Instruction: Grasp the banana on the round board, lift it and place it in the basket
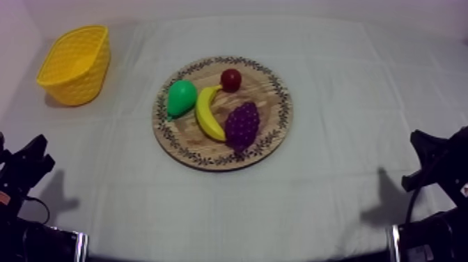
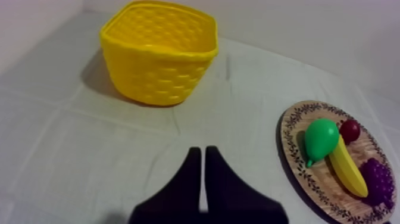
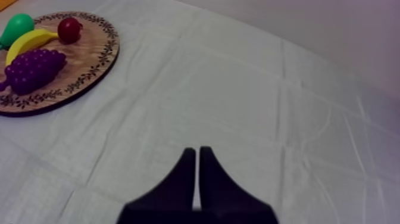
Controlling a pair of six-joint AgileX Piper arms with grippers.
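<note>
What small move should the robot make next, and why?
Probably the left gripper should reach toward the banana, opening on the way. It sits shut over the cloth with the yellow basket ahead of it, and the banana lies on the wooden board between the pear and the grapes.

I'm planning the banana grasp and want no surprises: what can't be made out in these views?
Basket floor: left wrist view, hidden by its own near wall.
Banana lower end: top view, grapes crowd it; contact unclear.
Board: both wrist views, part cut off by the picture edge.
</note>
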